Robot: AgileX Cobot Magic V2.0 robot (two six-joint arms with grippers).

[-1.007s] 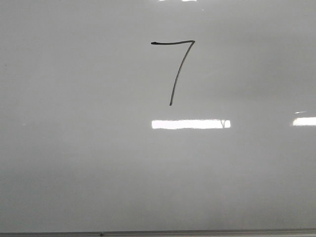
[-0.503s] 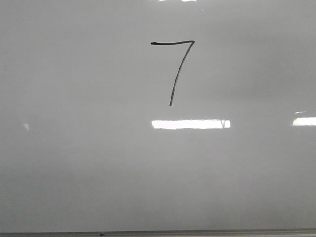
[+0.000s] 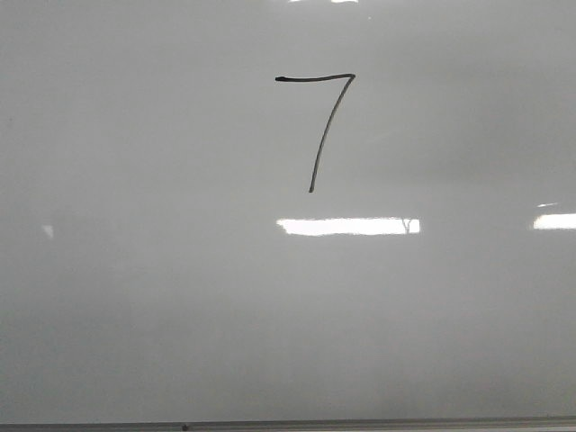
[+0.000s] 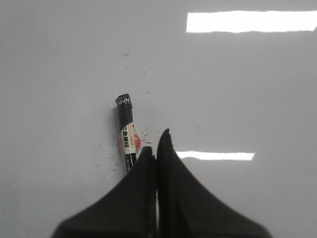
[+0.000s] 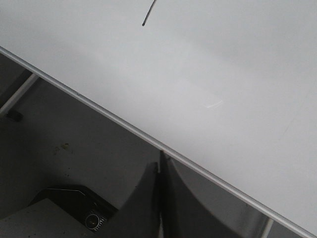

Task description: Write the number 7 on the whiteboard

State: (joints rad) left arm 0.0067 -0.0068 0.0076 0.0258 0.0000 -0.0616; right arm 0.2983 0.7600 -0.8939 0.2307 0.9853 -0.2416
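Note:
The number 7 [image 3: 325,137] stands in thin black ink high on the whiteboard [image 3: 135,297], which fills the front view. Neither gripper shows in that view. In the left wrist view my left gripper [image 4: 156,140] is shut over the whiteboard [image 4: 237,89], with nothing between its fingers. A black marker [image 4: 127,129] with a white and red label lies on the board just beside them, its lower end hidden behind one finger. My right gripper [image 5: 159,161] is shut and empty, past the board's metal edge strip [image 5: 124,128]. The lower tip of the 7's stem [image 5: 146,17] shows there.
Bright rectangular light reflections [image 3: 347,226] lie below the numeral. Small ink specks [image 4: 148,131] dot the board around the marker. Beyond the board's edge, the right wrist view shows grey floor, a frame leg [image 5: 20,94] and a dark device with a round knob [image 5: 89,218].
The numeral and the board look the same. A small faint glint has appeared at the board's left side.

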